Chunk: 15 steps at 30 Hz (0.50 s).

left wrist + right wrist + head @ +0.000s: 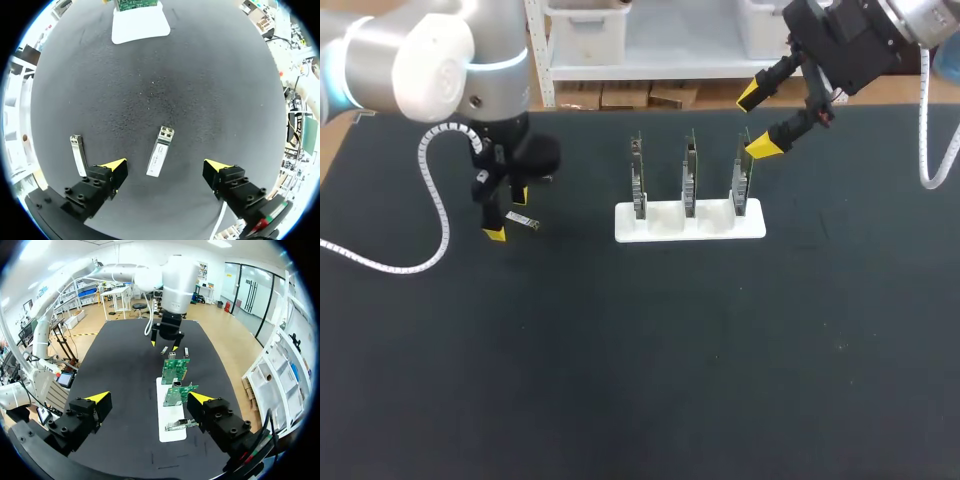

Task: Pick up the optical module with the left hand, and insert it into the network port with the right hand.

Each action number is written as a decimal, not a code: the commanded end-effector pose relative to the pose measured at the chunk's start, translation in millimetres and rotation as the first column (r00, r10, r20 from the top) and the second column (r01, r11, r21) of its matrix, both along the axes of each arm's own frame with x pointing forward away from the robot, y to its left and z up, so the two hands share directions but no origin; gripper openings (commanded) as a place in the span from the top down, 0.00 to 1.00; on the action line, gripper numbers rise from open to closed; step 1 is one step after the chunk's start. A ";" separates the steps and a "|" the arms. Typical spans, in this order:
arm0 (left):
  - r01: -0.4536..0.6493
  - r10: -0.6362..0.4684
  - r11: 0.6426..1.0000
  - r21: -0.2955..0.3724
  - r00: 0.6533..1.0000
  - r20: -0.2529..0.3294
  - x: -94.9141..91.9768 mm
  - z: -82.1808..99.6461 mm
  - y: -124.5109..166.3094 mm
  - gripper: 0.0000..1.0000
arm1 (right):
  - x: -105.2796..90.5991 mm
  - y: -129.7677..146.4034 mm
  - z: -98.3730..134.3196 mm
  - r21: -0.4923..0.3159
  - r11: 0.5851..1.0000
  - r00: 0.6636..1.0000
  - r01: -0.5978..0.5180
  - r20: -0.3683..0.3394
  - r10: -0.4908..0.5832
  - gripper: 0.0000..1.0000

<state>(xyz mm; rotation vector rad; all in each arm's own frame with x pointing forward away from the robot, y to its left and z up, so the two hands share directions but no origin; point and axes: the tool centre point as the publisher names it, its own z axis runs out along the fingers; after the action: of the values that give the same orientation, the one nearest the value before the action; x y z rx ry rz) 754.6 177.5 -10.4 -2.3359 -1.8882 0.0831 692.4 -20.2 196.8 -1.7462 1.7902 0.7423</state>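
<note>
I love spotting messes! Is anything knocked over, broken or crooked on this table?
Nothing looks broken or spilled. The three circuit boards stand upright in their white holder. Two optical modules lie loose on the black table: one module between the left gripper's open fingers, the other module beside it.

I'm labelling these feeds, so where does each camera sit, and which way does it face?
Head view: above and behind, looking down on the black table; shows the left hand and right hand.
Left wrist view: on the left wrist, facing down at a silver metal optical module between its open fingers.
Right wrist view: on the right wrist, facing across the white rack of green circuit boards toward the left arm; own fingers show.
Shared: all three show that rack.
</note>
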 end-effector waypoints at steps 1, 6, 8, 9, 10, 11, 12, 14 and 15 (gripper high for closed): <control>0.002 -0.002 1.000 0.007 1.000 -0.014 6.8 -1.8 -1.3 0.00 | 0.8 0.0 -0.6 0.002 1.000 1.000 -0.002 0.000 0.002 0.00; -0.002 0.002 1.000 0.007 1.000 -0.019 8.4 -4.4 -0.1 0.00 | 0.8 0.0 -0.6 0.002 1.000 1.000 -0.002 0.000 0.002 0.00; -0.005 0.005 1.000 0.007 1.000 -0.020 8.8 -5.0 0.6 0.00 | 0.8 0.0 -0.6 0.002 1.000 1.000 -0.002 0.000 0.002 0.00; -0.006 0.006 1.000 0.006 1.000 -0.021 9.0 -5.1 0.9 0.00 | 0.8 0.0 -0.6 0.002 1.000 1.000 -0.002 0.000 0.002 0.00; -0.007 0.007 1.000 0.006 1.000 -0.021 9.1 -5.2 1.2 0.04 | 0.8 0.0 -0.6 0.002 1.000 1.000 -0.002 0.000 0.002 0.00; -0.009 0.009 1.000 0.004 1.000 -0.020 9.3 -5.2 1.8 0.26 | 0.8 0.0 -0.6 0.002 1.000 1.000 -0.002 0.000 0.002 0.00; -0.014 0.014 1.000 0.003 1.000 -0.021 9.7 -5.7 2.7 0.40 | 0.8 0.0 -0.6 0.002 1.000 1.000 -0.002 0.000 0.002 0.00; -0.022 0.022 1.000 0.001 0.999 -0.026 10.5 -7.8 4.1 0.51 | 0.8 0.0 -0.6 0.002 1.000 1.000 -0.002 0.000 0.002 0.00; -0.024 0.024 1.000 0.002 0.999 -0.028 10.6 -8.8 4.5 0.52 | 0.8 0.0 -0.6 0.002 1.000 1.000 -0.002 0.000 0.002 0.00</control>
<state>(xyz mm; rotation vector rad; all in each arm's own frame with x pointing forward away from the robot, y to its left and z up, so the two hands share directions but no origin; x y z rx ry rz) 759.4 180.7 -15.1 -2.3059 -1.9100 0.1000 692.4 -20.2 196.8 -1.7462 1.7902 0.7423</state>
